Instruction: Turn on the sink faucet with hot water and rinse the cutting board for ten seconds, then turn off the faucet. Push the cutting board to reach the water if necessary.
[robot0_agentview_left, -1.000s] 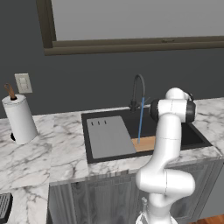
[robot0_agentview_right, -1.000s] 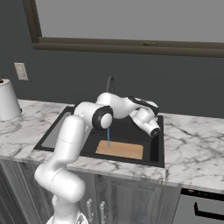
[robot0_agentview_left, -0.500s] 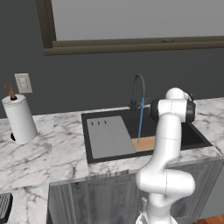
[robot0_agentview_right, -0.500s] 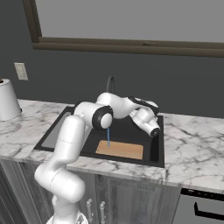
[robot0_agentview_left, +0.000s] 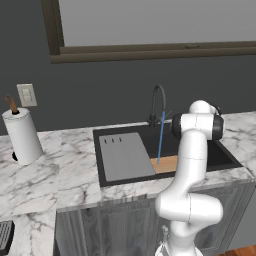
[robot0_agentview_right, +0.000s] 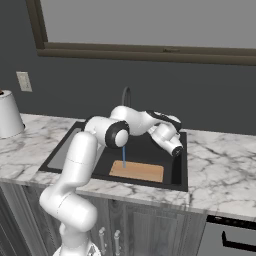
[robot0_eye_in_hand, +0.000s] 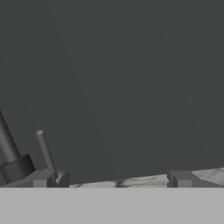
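Note:
The dark gooseneck sink faucet (robot0_agentview_left: 157, 102) stands at the back rim of the black sink (robot0_agentview_left: 220, 152). A thin blue stream of water (robot0_agentview_left: 160, 140) falls from its spout onto the tan cutting board (robot0_agentview_left: 165, 164), which lies flat in the basin. From the right, the water (robot0_agentview_right: 124, 156) lands on the left end of the board (robot0_agentview_right: 137, 171). My gripper (robot0_eye_in_hand: 113, 179) is open and holds nothing. It faces the dark back wall, with the faucet's base (robot0_eye_in_hand: 15, 168) and thin lever (robot0_eye_in_hand: 46, 153) just left of the left fingertip (robot0_eye_in_hand: 41, 178).
A grey flat panel with three slots (robot0_agentview_left: 125, 156) fills the sink's left part. A paper towel roll (robot0_agentview_left: 22, 135) stands on the marble counter (robot0_agentview_left: 45, 175) at the left. A window frame (robot0_agentview_left: 150, 50) runs above the dark wall.

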